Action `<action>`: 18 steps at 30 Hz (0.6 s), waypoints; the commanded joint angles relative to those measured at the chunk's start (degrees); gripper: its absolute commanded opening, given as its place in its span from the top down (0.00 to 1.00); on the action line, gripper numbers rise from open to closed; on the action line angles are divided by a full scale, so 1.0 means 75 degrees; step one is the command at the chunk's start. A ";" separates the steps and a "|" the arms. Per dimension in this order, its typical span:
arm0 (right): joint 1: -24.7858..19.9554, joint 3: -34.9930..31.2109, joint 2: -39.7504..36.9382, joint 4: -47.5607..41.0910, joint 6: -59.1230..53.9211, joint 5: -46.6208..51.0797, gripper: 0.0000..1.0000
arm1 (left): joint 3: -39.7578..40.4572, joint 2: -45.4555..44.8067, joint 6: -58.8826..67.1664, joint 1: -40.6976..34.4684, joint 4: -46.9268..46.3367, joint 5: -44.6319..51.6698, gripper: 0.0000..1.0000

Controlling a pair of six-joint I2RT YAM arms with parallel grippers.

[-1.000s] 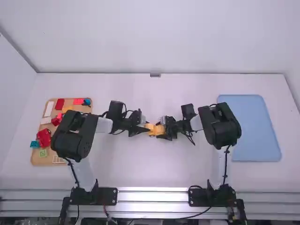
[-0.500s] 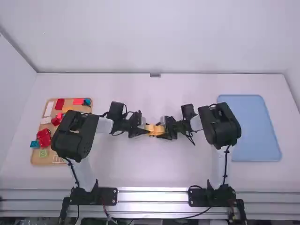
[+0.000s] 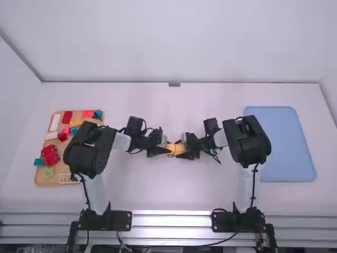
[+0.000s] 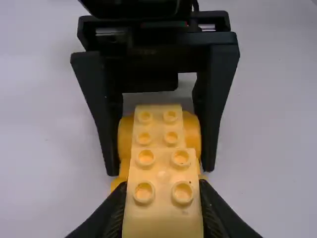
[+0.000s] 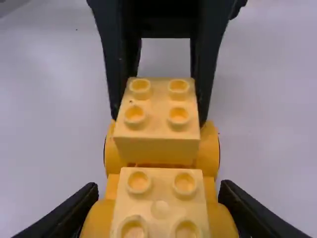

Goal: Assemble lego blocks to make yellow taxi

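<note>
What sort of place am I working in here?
Likely a robot lab workstation: a left arm and right arm mounted along the near side of a white table, plus a tan tray holding toy blocks.

Pale yellow blocks (image 5: 157, 148), deeper orange base (image 5: 210, 188), light blue tray (image 3: 279, 142), tan board (image 3: 41, 180).

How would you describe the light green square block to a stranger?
On the white table, at left, lies a tan rectangular tray. In its near left corner, below a red piece, sits the light green square block, paler than the neighbouring teal block.
</note>
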 commanded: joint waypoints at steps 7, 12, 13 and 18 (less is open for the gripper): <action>-0.0020 -0.0079 0.0125 -0.0009 -0.0192 0.0157 0.37 | 0.0070 0.0067 -0.0085 -0.0038 -0.0076 0.0122 0.96; -0.0017 -0.0073 0.0125 -0.0012 -0.0192 0.0154 0.36 | 0.0070 0.0067 -0.0093 -0.0041 -0.0035 0.0108 0.96; 0.0000 -0.0073 0.0125 -0.0009 -0.0192 0.0166 0.36 | 0.0070 0.0067 -0.0090 -0.0035 -0.0009 0.0119 0.95; 0.0073 -0.0073 0.0125 -0.0006 -0.0198 0.0187 0.35 | 0.0070 0.0067 -0.0093 -0.0073 0.0000 0.0117 0.94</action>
